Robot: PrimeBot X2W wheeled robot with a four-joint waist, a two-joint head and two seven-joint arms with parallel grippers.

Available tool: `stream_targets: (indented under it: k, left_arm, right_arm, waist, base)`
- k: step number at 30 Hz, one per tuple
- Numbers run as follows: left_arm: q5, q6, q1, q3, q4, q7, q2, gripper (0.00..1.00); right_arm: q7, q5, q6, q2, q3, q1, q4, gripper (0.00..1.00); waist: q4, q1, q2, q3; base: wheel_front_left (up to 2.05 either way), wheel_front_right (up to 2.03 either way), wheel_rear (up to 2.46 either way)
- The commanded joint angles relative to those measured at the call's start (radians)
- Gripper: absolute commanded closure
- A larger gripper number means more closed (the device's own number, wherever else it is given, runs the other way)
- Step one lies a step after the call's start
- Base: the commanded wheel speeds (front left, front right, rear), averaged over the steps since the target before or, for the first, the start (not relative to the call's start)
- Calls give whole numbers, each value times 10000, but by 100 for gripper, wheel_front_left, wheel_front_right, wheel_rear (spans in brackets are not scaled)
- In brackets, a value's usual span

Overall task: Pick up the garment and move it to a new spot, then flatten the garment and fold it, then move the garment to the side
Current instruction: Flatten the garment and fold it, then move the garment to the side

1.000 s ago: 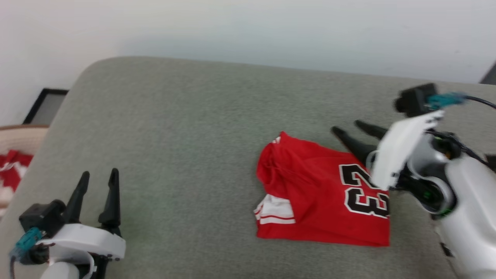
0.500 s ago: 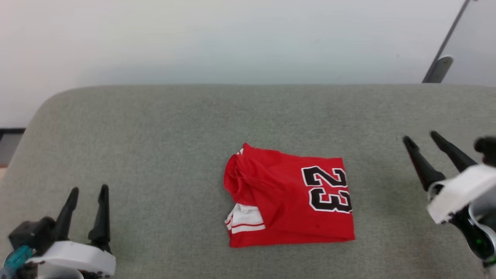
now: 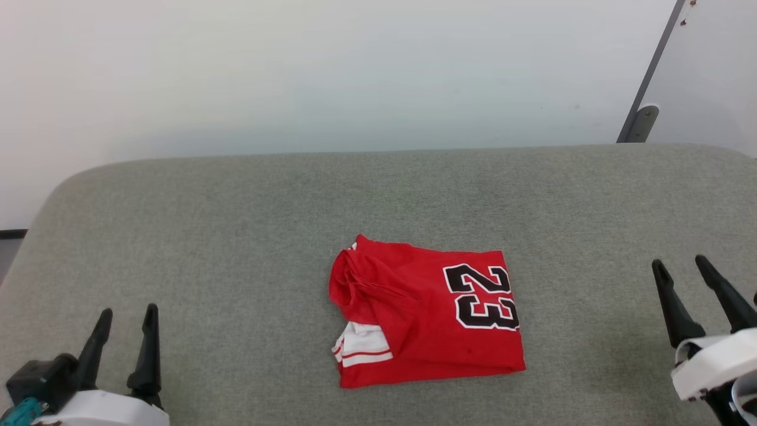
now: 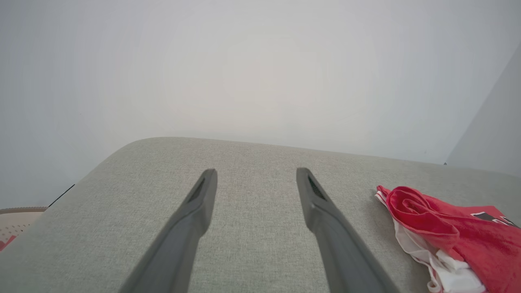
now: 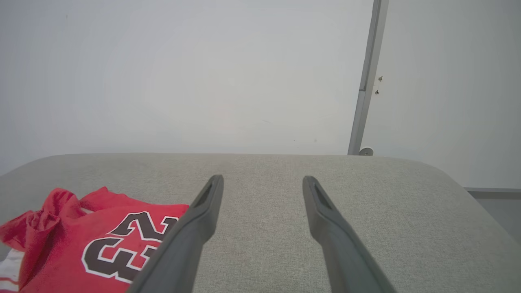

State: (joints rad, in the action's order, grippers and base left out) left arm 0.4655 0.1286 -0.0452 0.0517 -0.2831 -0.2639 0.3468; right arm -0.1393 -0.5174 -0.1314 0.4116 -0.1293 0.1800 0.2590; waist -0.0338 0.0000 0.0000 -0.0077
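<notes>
Lying place, head view: the garment point(image 3: 426, 313) sits flat on the grey cushion point(image 3: 236, 236), about midway between the two grippers and well apart from both.
Long axis, head view: a folded packet, slightly longer across the view than deep, with its bunched red end toward the robot's left and its squared edge toward the right.
Sleeve, head view: white sleeve point(image 3: 361, 346) with red stripes, at the packet's near left corner.
Writing, head view: "23" point(image 3: 482, 296), black with a white outline. The digits lie on their side, the 2 farther from the robot and the 3 nearer.
Left gripper point(image 3: 129, 309), head view: lower left, fingers spread, nothing between them.
Right gripper point(image 3: 679, 261), head view: lower right, fingers spread, empty.
Left wrist view: fingers parted over bare cushion, with the garment's rumpled end and white sleeve at the right edge.
Right wrist view: fingers parted, holding nothing. The garment is at lower left with "23" legible, and one finger overlaps its edge in the picture.
</notes>
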Motion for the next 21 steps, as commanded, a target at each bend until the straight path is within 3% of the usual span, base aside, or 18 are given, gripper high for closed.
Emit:
stream_targets:
  k: [1, 21]
  left_arm:
    - [-24, 29, 121, 21, 37, 1, 37, 0]
    - [90, 26, 375, 119, 164, 1, 37, 0]
  right_arm:
    - [-135, 161, 16, -17, 96, -184, 32, 0]
    - [-311, 645, 17, -638, 799, -912, -11, 0]
  waist:
    - [-19, 0, 0, -23]
    - [-131, 0, 0, -30]
  base:
    - [0, 0, 0]
    - [0, 0, 0]
